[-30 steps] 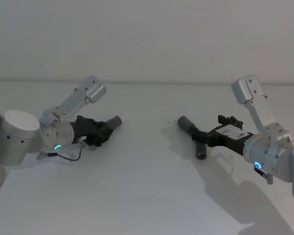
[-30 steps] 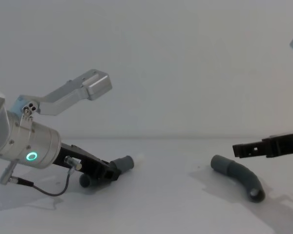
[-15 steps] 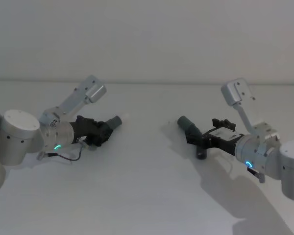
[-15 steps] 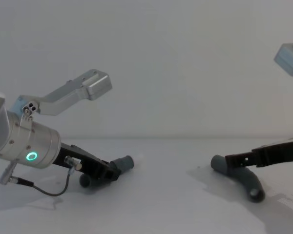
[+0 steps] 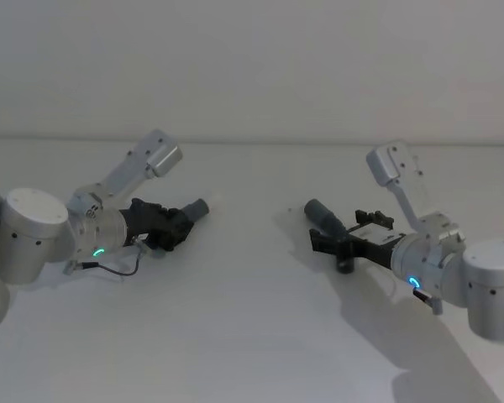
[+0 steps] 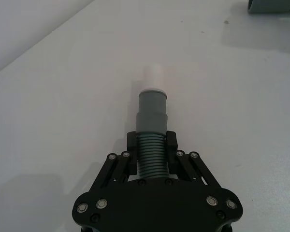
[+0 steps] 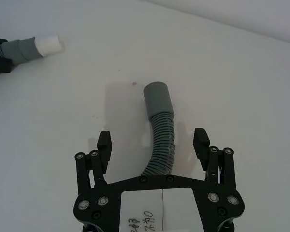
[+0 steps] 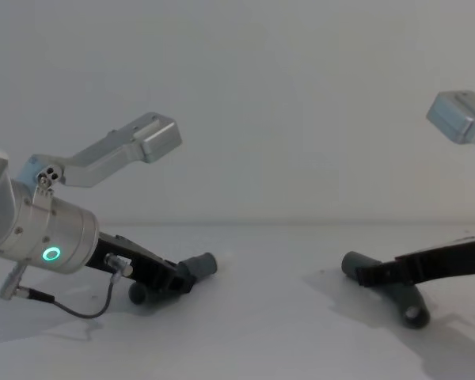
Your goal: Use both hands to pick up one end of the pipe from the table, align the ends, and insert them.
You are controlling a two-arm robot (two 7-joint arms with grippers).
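On the white table [image 5: 252,327] lie two dark grey pipe pieces. My left gripper [image 5: 173,227] [image 6: 151,151] is shut on the ribbed body of the left pipe piece [image 6: 152,126], low on the table. Its smooth collar [image 8: 199,267] and white tip [image 6: 153,77] stick out ahead towards the other piece. The right pipe piece [image 5: 326,217] [image 7: 162,140] lies flat, with its collar end [image 7: 158,98] pointing towards the left piece. My right gripper [image 5: 331,244] [image 7: 152,143] is open, one finger on each side of the ribbed bend, apart from it.
Bare table separates the two pieces. In the right wrist view the left piece's white tip [image 7: 48,44] shows far off. The table's far edge meets a plain wall [image 5: 252,67].
My right gripper has come down until its open fingers straddle the right piece's ribbed bend. The left arm and its piece have stayed still.
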